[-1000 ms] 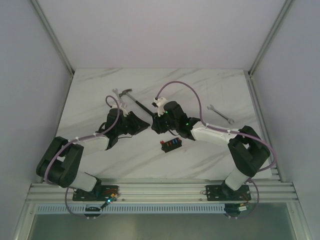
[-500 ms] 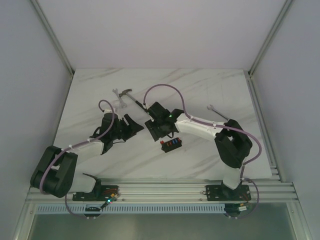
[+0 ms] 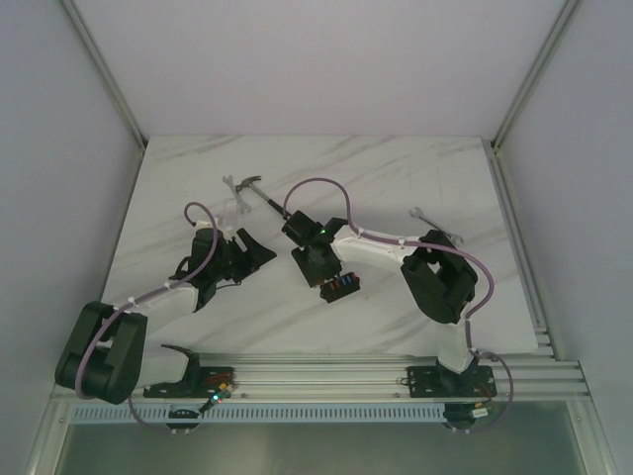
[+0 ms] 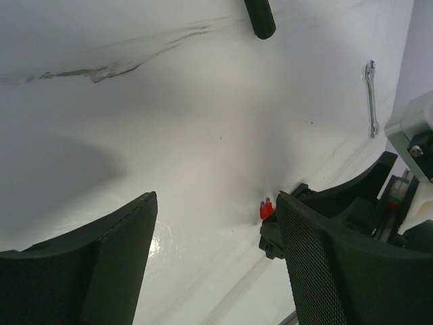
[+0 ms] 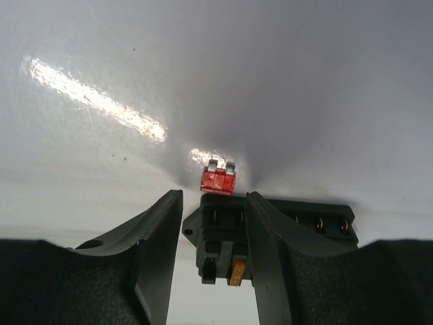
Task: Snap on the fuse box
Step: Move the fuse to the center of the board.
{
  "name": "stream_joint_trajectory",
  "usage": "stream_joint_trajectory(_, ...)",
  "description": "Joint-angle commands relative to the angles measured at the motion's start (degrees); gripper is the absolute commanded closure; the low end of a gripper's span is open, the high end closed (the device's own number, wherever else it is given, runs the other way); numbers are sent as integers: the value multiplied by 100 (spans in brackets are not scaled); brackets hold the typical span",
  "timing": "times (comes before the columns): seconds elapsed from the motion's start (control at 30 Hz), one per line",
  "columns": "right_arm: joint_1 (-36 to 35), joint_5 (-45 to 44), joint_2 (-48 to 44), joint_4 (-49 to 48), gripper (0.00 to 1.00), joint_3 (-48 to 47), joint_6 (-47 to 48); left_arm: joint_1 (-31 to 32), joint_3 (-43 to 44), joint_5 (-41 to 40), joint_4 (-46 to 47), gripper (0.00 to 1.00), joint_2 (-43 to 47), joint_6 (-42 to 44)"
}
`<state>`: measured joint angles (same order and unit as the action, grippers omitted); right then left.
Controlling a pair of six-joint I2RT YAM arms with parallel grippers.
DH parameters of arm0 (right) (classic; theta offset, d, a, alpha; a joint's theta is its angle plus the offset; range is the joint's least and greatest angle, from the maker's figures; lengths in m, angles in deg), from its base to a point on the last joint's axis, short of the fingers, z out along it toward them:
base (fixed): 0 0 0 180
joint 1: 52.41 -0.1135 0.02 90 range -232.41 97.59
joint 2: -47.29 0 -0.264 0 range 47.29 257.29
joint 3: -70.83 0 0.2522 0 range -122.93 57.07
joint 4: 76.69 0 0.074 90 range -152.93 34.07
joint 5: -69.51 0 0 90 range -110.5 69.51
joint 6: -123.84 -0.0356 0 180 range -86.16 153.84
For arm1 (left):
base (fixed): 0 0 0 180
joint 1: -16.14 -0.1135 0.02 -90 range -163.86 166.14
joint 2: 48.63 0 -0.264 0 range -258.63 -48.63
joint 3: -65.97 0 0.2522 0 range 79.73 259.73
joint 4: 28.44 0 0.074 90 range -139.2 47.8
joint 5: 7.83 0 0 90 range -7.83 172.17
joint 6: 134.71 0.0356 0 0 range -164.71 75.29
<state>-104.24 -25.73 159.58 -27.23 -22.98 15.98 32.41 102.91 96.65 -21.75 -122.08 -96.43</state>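
Fuse box: black with coloured fuses in its centre, lying flat on the marble table toward the front middle. A loose red fuse lies just beside one end.
Right gripper: jaws half-spread astride that end of the box; whether its fingers press it cannot be told.
Left gripper: jaws wide, holding nothing, low over the table left of the box.

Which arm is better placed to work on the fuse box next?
Right, probably. The right arm has its jaws astride one end of the fuse box, with a loose red fuse just beyond. The left arm holds its jaws open over bare table, the fuse box off to their side.
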Motion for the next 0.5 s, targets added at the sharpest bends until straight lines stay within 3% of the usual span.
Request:
stream_joint_trajectory(0.0, -48, -111, 233, 125, 53, -230, -79, -53, -98, -31, -56, 20, 153, 114)
stream_joint_trajectory(0.3, -31, -433, 468, 233, 68, -298, -21, -67, -74, -35, -95, 19, 129, 107)
stream_joint_trajectory(0.47, 107, -507, 737, 63, 71, -613, 485, -84, -68, -50, -109, 19, 120, 88)
